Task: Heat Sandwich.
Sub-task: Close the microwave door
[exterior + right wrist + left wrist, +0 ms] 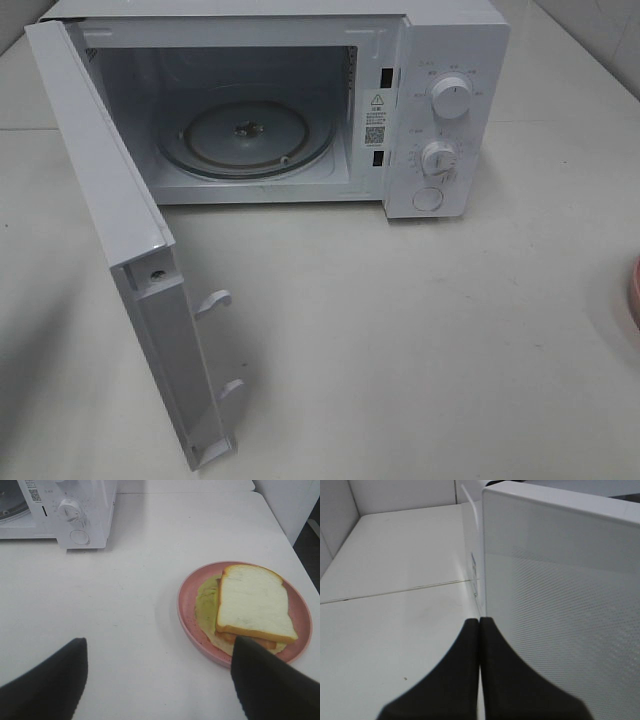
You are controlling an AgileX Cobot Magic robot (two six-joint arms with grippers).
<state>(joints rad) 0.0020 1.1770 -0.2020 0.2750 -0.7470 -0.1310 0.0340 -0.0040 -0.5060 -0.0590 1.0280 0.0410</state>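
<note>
The sandwich (pixel 252 602), a square slice of pale bread over green lettuce, lies on a round pink plate (pixel 187 605) on the white table. My right gripper (pixel 159 641) is open and holds nothing. It hovers just short of the plate, and one of its fingers (pixel 265 680) covers the plate's near rim. The white microwave (pixel 440 110) stands at the back with its door (pixel 120 230) swung wide open and its glass turntable (pixel 245 135) bare. My left gripper (pixel 479 622) is shut with nothing in it, right beside the door's outer face (pixel 560 605). Neither gripper shows in the exterior high view.
Only a sliver of the pink plate (pixel 635 290) shows at the right edge of the exterior high view. The microwave's control panel carries two dials (pixel 450 98) and a round button (pixel 428 198). White table (pixel 400 340) spreads in front of the oven. A wall lies behind.
</note>
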